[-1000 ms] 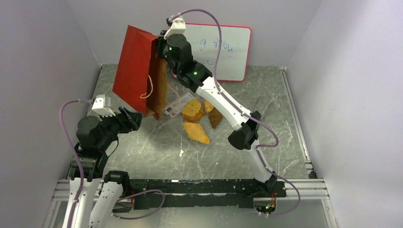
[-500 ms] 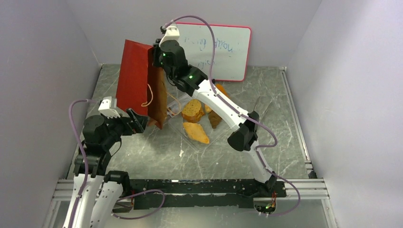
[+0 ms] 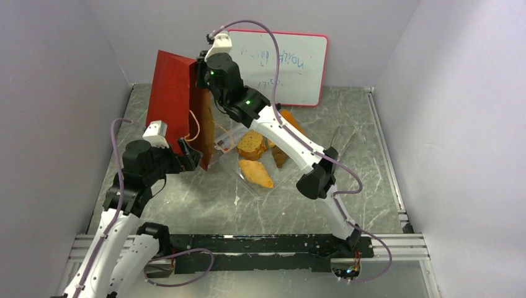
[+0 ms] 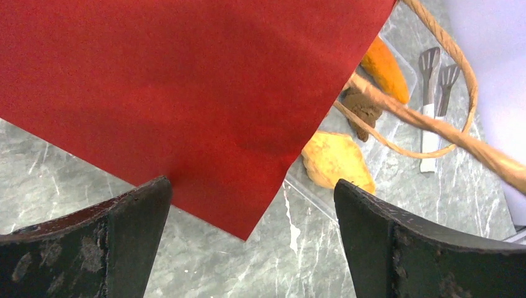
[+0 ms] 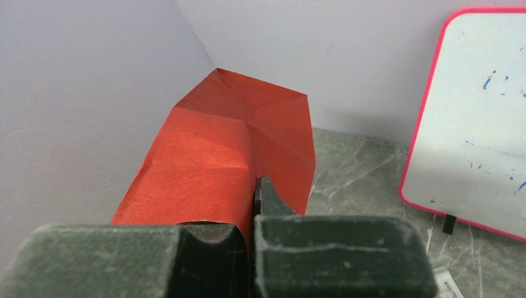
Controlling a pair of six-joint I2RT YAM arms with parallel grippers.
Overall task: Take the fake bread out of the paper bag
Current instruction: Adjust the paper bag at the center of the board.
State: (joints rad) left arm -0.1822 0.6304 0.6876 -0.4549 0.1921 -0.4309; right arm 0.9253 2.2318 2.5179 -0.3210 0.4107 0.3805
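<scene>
The red paper bag (image 3: 170, 93) hangs upended off the table, mouth down, its brown inside and loop handle (image 3: 193, 127) facing right. My right gripper (image 3: 200, 73) is shut on its upper edge; in the right wrist view the fingers (image 5: 251, 211) pinch the red paper (image 5: 211, 155). My left gripper (image 3: 191, 158) is open at the bag's lower corner (image 4: 248, 211), with its jaws (image 4: 251, 248) on either side of it and not touching. A round golden slice (image 3: 251, 144), a yellow wedge (image 3: 256, 173), a dark lump (image 3: 280, 155) and an orange baguette (image 3: 291, 121) lie on the clear tray.
The clear plastic tray (image 3: 294, 171) sits mid-table under the right arm. A pink-framed whiteboard (image 3: 298, 62) leans on the back wall. Grey utensils (image 4: 434, 74) lie beyond the tray. The left wall stands close to the bag.
The right gripper has swung the bag leftward and more upright. The left arm has moved forward and right, bringing its open jaws up to the bag's lower corner.
</scene>
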